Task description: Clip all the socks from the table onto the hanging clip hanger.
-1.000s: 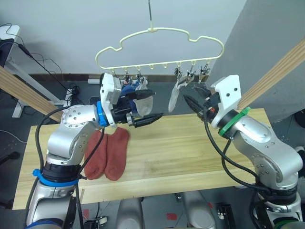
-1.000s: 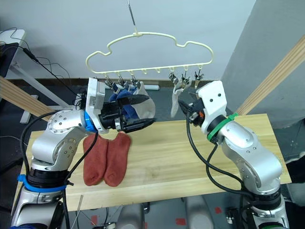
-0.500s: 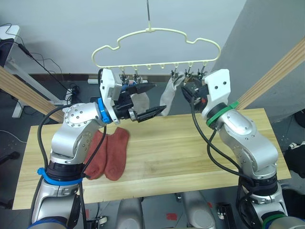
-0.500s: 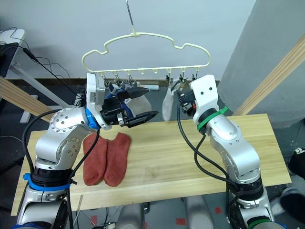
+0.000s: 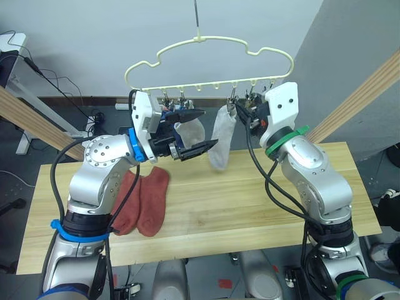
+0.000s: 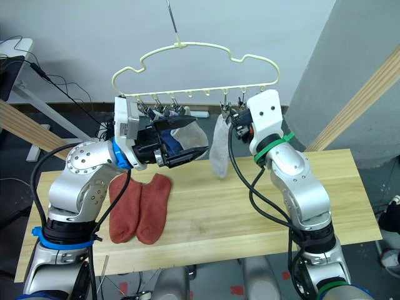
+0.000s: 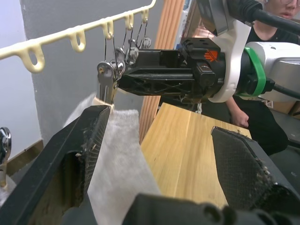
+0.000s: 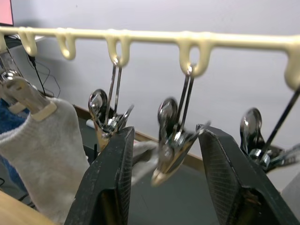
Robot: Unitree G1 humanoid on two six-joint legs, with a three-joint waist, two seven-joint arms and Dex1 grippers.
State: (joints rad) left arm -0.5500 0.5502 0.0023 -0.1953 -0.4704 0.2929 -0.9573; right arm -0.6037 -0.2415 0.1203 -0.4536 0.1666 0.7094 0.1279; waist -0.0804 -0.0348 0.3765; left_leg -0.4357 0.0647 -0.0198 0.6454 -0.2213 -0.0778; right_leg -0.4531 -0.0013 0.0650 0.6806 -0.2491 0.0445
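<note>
We note a pale plank bench (image 5: 250,206); two rust-red socks (image 5: 140,200) lie flat, side by side, touching, toward its left end.

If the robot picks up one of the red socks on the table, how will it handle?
Probably floppy: the red socks lie flat and limp on the table, and a grey sock already clipped on the clip hanger droops. Likely light, unlikely to roll.
</note>
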